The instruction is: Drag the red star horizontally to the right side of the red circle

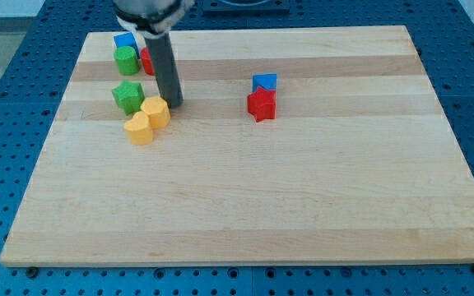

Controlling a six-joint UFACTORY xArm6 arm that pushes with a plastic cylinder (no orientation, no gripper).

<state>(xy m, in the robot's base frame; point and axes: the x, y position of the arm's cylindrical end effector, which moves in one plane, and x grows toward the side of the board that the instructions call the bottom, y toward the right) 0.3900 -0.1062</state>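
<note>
My tip [174,105] rests just right of the yellow blocks [155,111], well left of the red star [262,105] on the table [303,197].

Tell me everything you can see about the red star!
The red star is a small, chunky block with stubby points, painted glossy red. It lies flat on the pale wooden board, right of the view's middle. A blue block touches its upper edge. My tip is far off to the view's left, beside a yellow block.

Red star [262,106] lies mid-board; red circle [146,60] sits upper-left.
</note>
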